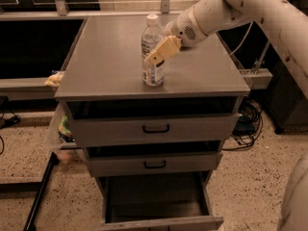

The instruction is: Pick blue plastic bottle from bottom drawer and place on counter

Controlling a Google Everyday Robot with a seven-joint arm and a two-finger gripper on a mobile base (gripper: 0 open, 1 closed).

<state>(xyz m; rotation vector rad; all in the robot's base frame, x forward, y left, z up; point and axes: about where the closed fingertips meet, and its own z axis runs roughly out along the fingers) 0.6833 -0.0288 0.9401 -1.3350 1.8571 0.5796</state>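
The blue plastic bottle [153,74], clear with a white cap and a white-and-blue label, stands upright on the counter [108,61], near its middle front. My gripper [152,57] reaches in from the right and is open at the bottle's middle. One tan finger [161,51] lies across the bottle's front; the other is hidden behind it. The bottom drawer [163,222] is pulled out below, dark inside, with nothing visible in it.
Two shallower drawers with black handles, the upper [156,128] and the lower [155,164], are slightly open. A plastic bag with items [60,129] hangs at the cabinet's left. Cables [248,124] lie on the floor at right. A low shelf [29,86] runs left.
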